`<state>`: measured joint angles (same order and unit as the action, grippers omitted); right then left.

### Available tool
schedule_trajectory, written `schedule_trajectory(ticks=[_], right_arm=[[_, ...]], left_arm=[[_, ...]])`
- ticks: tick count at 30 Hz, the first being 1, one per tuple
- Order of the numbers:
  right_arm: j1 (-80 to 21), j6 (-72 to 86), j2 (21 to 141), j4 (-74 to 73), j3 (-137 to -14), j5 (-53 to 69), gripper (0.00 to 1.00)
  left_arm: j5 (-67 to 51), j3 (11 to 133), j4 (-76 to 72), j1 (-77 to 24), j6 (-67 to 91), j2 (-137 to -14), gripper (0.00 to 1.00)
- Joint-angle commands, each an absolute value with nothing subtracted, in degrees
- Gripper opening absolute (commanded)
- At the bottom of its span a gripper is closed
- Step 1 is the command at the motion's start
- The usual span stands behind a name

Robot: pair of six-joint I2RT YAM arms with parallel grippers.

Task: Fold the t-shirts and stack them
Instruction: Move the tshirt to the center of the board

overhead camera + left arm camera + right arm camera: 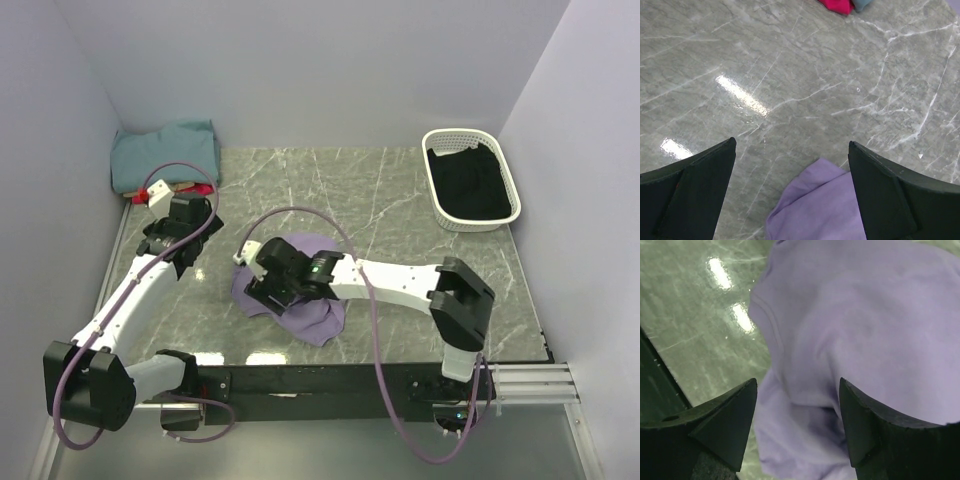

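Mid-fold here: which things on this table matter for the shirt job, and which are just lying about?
For the job:
purple shirt
folded teal shirt
red shirt by the teal one

Lying about:
white basket, something dark inside
purple cables on the arms

The left fingers [695, 190] stood spread apart, and between them the counter [790, 75] lay bare, with open marble straight ahead of the tips. Only a corner of the lavender t-shirt [815, 210] reached into the gap from the near side. Far ahead of them, the red t-shirt [836, 5] and the teal t-shirt [165, 150] blocked the corner. The right fingers [725, 425] were spread too, with lavender cloth filling the gap and the room beyond the tips. Bare counter remained only to their left, bounded by a dark strip [655, 380]. The white basket [478, 224] stood well apart from both.
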<state>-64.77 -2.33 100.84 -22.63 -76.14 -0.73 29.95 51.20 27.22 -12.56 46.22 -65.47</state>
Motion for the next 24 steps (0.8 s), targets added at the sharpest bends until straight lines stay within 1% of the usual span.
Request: schedule_trajectory(ticks=[1,10,13,15,16,17,20,22,24], right_arm=[[-66.09,-6.50,105.11,-22.85,-79.71,-1.85,0.73],[-66.27,-8.17,109.94,-21.45,-79.98,-0.44,0.73],[-66.27,-8.26,111.09,-21.09,-80.15,-1.31,0.70],[-66.27,-8.09,111.71,-21.53,-81.46,-1.84,0.56],[-66.27,-7.48,112.23,-21.71,-81.82,-2.63,0.48],[-66.18,-7.38,112.24,-21.88,-82.26,-3.85,0.32],[-66.18,-7.03,110.31,-21.53,-83.23,-6.40,0.19],[-66.27,-6.42,106.46,-19.88,-83.32,-9.47,0.16],[-65.49,-6.24,103.38,-19.34,-83.84,-14.21,0.16]], left_arm=[[28.21,50.80,25.75,-12.13,46.14,-64.43,0.99],[27.86,50.19,25.31,-11.87,45.97,-63.81,0.99],[27.86,50.10,25.31,-11.78,45.88,-63.63,1.00],[27.60,49.92,25.14,-11.69,45.70,-63.63,0.99],[27.51,50.01,25.14,-11.69,45.70,-63.72,0.99],[27.42,50.01,25.14,-11.60,45.70,-63.81,0.99],[26.81,49.92,24.87,-11.60,45.62,-63.98,1.00],[26.37,49.83,24.52,-11.51,45.44,-63.98,0.99],[25.84,49.92,24.26,-11.51,45.35,-63.98,0.99]])
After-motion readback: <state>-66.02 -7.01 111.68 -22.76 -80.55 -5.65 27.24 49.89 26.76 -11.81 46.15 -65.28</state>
